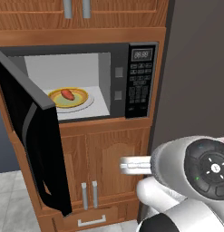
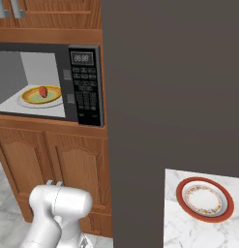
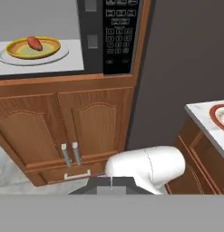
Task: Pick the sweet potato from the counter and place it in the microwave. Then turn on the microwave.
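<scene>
- The sweet potato (image 1: pixel 67 94) lies on the yellow plate (image 1: pixel 81 100) inside the microwave (image 1: pixel 139 81), a little left of the middle of the plate.
- The yellow plate sits on a white round tray (image 1: pixel 87 105) on the light grey floor of the oven.
- The microwave door (image 1: pixel 34 136) stands wide open, swung out to the left and toward the near side.
- The keypad (image 2: pixel 86 94) with a small display above it is on the right side of the microwave front.
- Below the microwave are two brown cabinet doors (image 3: pixel 95 124) with grey handles, both closed.
- The gripper (image 3: pixel 111 181) is out in front of these cabinet doors, at about the height of the oven opening; its fingers are pressed together and hold nothing.
- To the right, past a dark wall panel (image 2: pixel 174 87), is the counter (image 2: pixel 176 227), and on it rests a red-rimmed plate (image 2: pixel 204 199).
</scene>
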Controlling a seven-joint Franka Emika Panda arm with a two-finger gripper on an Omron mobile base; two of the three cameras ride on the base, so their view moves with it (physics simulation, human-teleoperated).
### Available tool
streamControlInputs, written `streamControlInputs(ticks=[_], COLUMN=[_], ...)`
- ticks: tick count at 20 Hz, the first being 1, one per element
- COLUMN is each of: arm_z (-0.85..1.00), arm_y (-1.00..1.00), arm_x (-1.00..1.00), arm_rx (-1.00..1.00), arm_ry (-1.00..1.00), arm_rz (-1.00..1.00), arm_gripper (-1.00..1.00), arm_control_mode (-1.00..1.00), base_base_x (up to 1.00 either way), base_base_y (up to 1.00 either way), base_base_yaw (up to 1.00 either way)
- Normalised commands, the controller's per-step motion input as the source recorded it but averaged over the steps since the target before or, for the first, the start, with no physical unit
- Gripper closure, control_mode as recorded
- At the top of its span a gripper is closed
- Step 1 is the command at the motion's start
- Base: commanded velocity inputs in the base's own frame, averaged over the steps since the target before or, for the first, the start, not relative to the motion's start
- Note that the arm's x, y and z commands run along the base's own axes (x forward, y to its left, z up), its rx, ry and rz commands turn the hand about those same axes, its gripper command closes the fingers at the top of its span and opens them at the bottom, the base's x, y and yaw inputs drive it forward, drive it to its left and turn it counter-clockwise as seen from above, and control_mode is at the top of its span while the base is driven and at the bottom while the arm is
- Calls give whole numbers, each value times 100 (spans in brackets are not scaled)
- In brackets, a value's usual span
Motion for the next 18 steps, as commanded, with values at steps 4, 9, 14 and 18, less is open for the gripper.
streamControlInputs(ticks=[4, 9, 14, 18], arm_z=[0, -6, -1, 0], arm_y=[0, 0, 0, 15], arm_x=[0, 0, -44, -98], arm_rx=[0, 0, -1, -2], arm_ry=[-24, -23, -29, -24], arm_rz=[5, 5, 4, 0], arm_gripper=[100, 100, 100, 100], arm_control_mode=[-100, -100, -100, -100], base_base_x=[0, 0, 0, 0], base_base_y=[0, 0, 0, 0], base_base_yaw=[0, 0, 0, 0])
